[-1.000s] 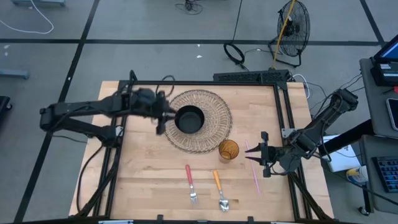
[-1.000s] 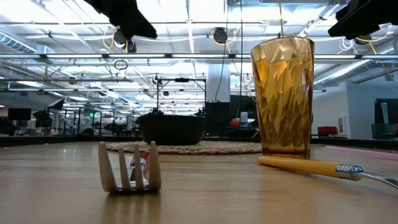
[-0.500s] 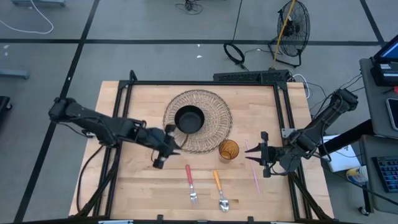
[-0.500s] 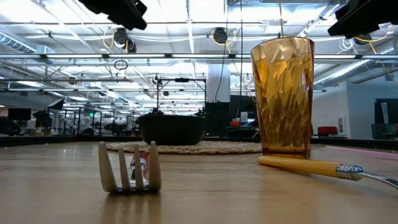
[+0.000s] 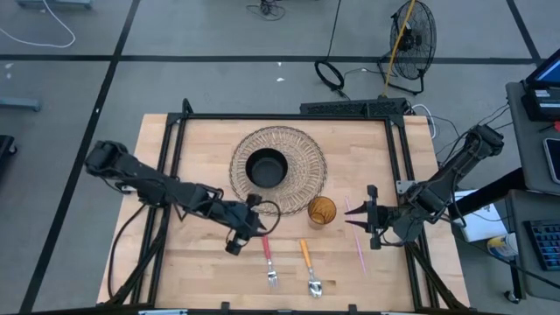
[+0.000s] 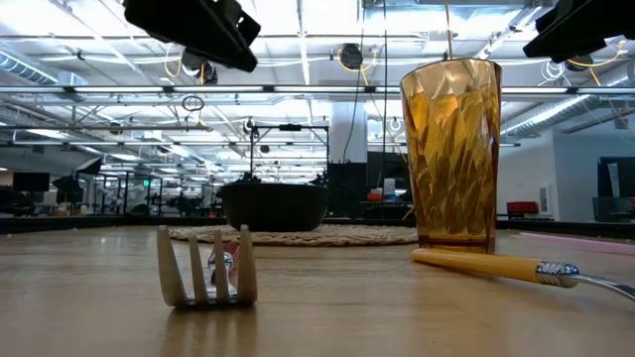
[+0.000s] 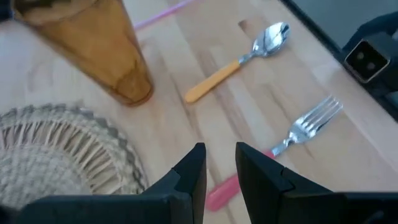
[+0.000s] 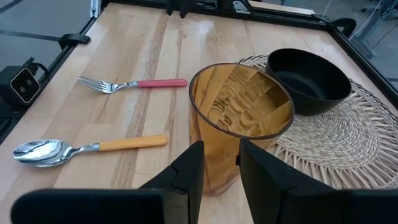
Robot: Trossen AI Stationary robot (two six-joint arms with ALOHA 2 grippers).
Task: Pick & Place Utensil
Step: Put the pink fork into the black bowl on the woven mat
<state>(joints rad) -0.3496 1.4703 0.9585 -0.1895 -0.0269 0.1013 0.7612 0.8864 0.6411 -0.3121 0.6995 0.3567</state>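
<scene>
Left gripper [image 5: 246,233] now off the placemat [image 5: 302,157], beside fork [image 5: 268,259] handle.

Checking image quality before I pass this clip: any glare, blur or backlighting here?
Low view: backlit by bright ceiling lights; fork near and soft. Left wrist view: spoon bowl glints. Right wrist view: amber cup sharp, its own fingers blurred. High view: evenly lit.

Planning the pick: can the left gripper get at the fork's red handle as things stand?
Probably yes. The left gripper hangs above the table beside the fork, jaws slightly apart, and its wrist view shows the handle end just ahead with nothing between.
</scene>
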